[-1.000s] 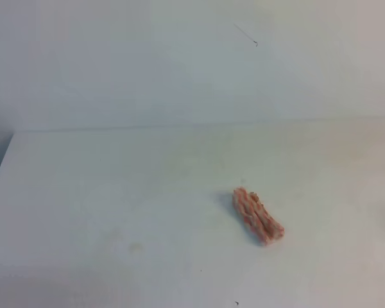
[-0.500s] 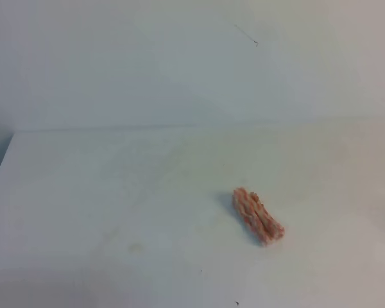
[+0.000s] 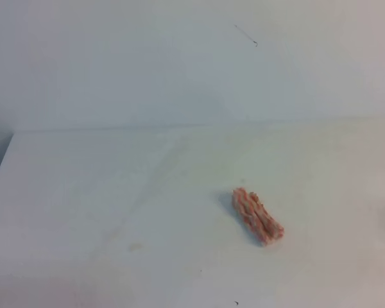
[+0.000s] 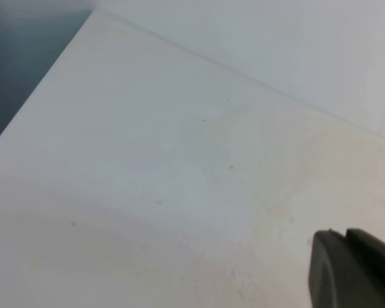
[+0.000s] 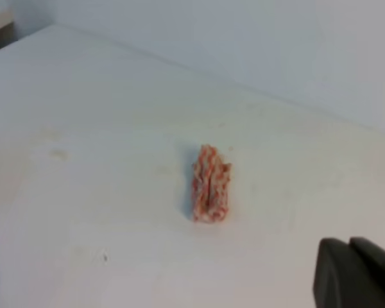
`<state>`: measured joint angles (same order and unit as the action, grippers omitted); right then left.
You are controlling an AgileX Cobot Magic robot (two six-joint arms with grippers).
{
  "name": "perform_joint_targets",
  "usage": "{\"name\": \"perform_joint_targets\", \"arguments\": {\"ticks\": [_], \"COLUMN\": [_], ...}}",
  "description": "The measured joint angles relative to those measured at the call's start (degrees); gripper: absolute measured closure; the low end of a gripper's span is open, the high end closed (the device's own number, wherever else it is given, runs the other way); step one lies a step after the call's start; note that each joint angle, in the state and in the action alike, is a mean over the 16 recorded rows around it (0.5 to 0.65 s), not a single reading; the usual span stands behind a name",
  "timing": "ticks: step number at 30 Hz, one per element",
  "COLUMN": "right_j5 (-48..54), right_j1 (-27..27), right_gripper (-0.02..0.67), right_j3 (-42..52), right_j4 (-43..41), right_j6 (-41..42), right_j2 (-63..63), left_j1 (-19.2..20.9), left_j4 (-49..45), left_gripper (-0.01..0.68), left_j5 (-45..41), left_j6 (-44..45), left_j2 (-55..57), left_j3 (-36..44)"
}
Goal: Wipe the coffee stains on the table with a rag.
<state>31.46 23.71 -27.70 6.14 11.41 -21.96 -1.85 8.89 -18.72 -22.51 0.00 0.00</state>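
The rag (image 3: 257, 215) is a bunched pink-red and white cloth lying free on the white table (image 3: 83, 186), right of centre. It also shows in the right wrist view as the rag (image 5: 210, 183), ahead and to the left of my right gripper (image 5: 348, 242). That gripper's dark fingers are pressed together at the lower right corner, with nothing between them. My left gripper (image 4: 345, 234) is likewise shut and empty over bare table (image 4: 147, 167). Faint coffee stains show on the table. Neither gripper appears in the exterior high view.
A faint grey smudge (image 3: 136, 246) marks the tabletop at the front left. The table's left edge (image 3: 1, 165) drops off to a dark floor. A plain white wall (image 3: 179, 64) rises behind the table's far edge.
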Motion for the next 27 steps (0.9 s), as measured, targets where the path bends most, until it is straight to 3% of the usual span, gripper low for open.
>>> {"name": "perform_joint_targets", "arguments": {"ticks": [13,27], "right_j5": [-6.8,-13.3], "right_j1": [-11.3,-23.6], "right_gripper": [0.652,0.653], "right_j3": [18.8,27.8], "right_j4": [0.2,0.3], "right_j6": [0.0,0.0], "right_j2": [20.5,22.8], "left_j1": [0.0,0.0], "left_j4": [0.0,0.0], "left_gripper": [0.674,0.674], "left_j5": [0.0,0.0], "left_j6": [0.0,0.0], "left_j2": [0.0,0.0], "left_j3": [0.0,0.0]}}
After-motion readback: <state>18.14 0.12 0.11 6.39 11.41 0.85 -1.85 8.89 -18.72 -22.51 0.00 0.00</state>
